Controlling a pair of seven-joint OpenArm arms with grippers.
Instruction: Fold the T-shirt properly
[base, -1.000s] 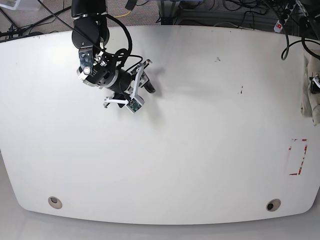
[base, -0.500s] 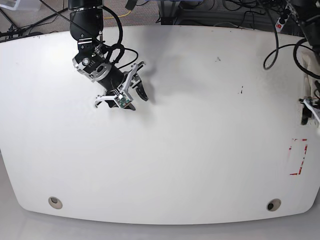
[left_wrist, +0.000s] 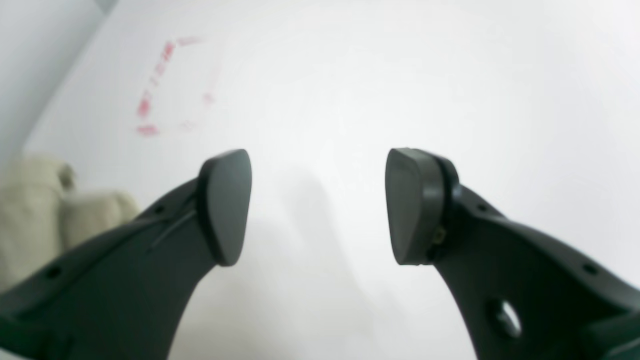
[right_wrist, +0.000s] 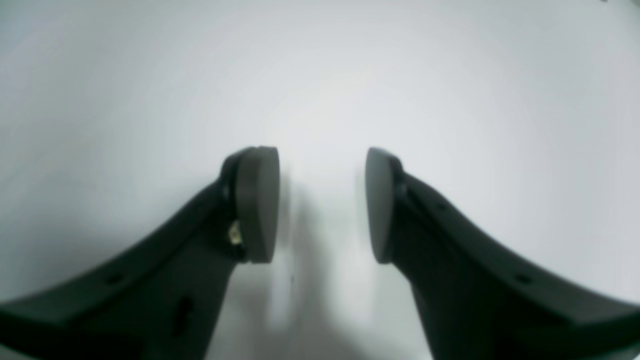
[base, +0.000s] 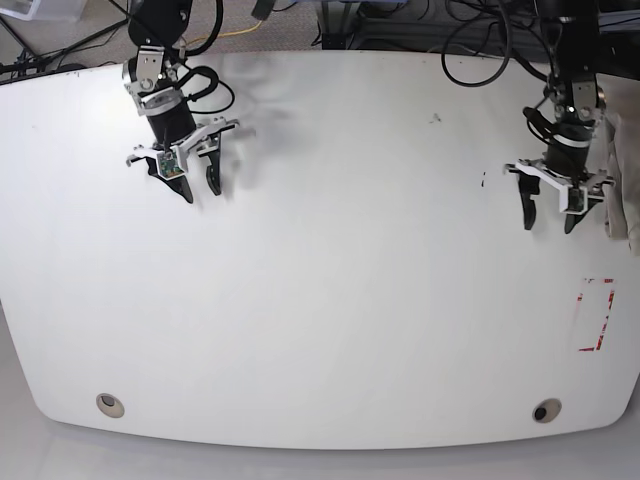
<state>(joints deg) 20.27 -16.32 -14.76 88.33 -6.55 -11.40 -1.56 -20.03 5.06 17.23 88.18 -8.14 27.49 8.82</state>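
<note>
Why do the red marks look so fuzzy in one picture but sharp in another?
In the left wrist view the red marks and the T-shirt lie far off and out of focus, while the left gripper looks sharper. In the base view the red marks show crisp edges. The right wrist view is soft too, with a dim shadow under the right gripper.

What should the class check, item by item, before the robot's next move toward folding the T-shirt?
1. Left gripper open and empty: ok.
2. Right gripper open and empty: ok.
3. T-shirt spread flat on the table: not ok, bunched at the edge.
4. T-shirt close to the left gripper: ok, just beside it.
5. Whole T-shirt in view: not ok, mostly cut off.
6. Path between left fingers and T-shirt free: ok.
</note>
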